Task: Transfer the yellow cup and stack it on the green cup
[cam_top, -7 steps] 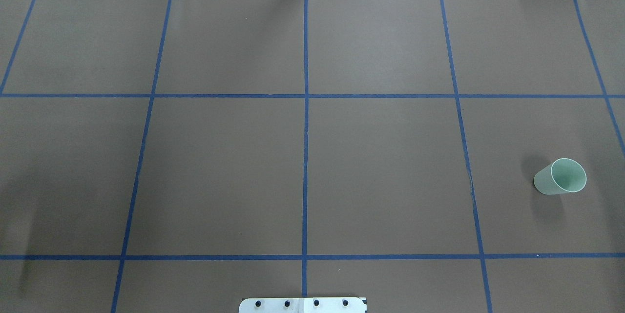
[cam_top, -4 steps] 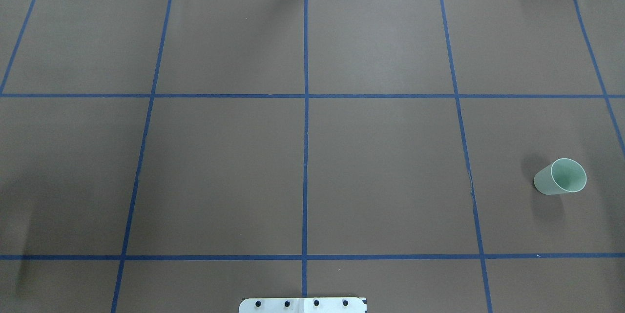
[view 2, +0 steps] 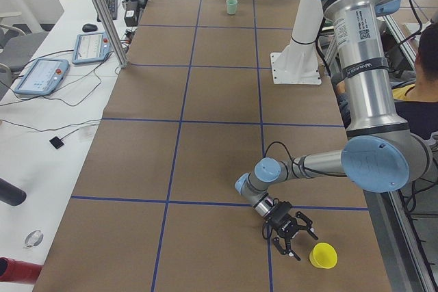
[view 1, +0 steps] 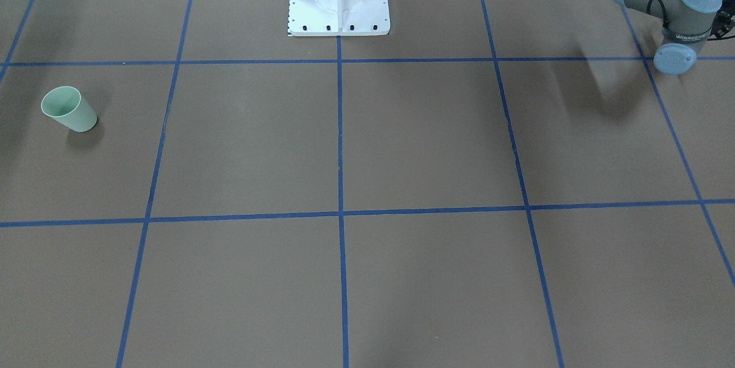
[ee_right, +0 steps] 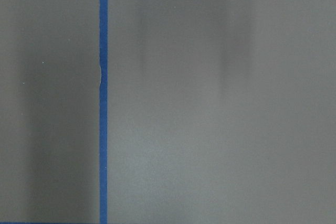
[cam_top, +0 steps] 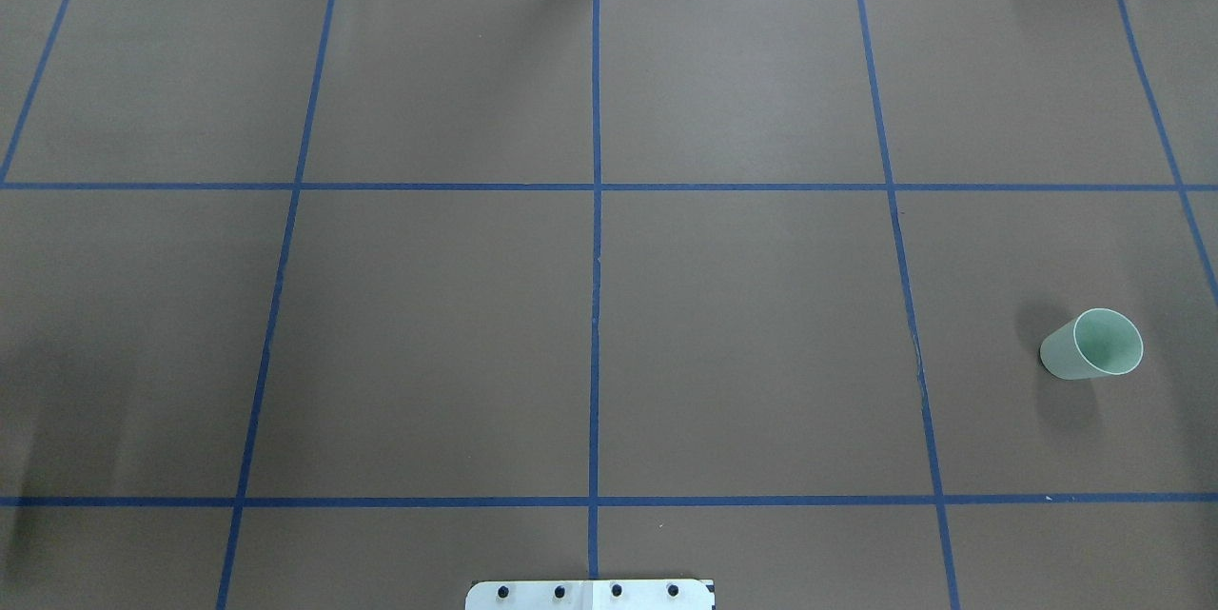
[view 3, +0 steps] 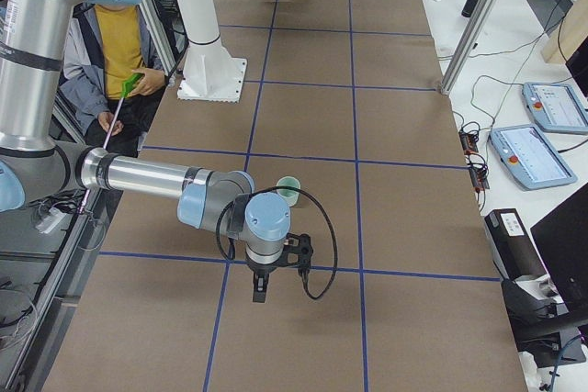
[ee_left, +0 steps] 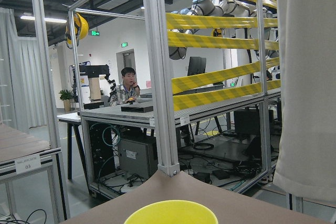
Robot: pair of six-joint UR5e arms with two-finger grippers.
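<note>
left tool (view 2: 298, 241) just beside yellow cup (view 2: 322, 256) — grip open; right tool (view 3: 259, 295) far from it, also open

The yellow cup (view 2: 323, 256), a small, bright, tapered tumbler, is standing upright with its rim up near the robot's-left end of the tabletop (cam_top: 761, 305). The green cup (cam_top: 1091, 344), pale mint and of the same shape, is also standing upright, well apart from it, toward the robot's-right end.
</note>
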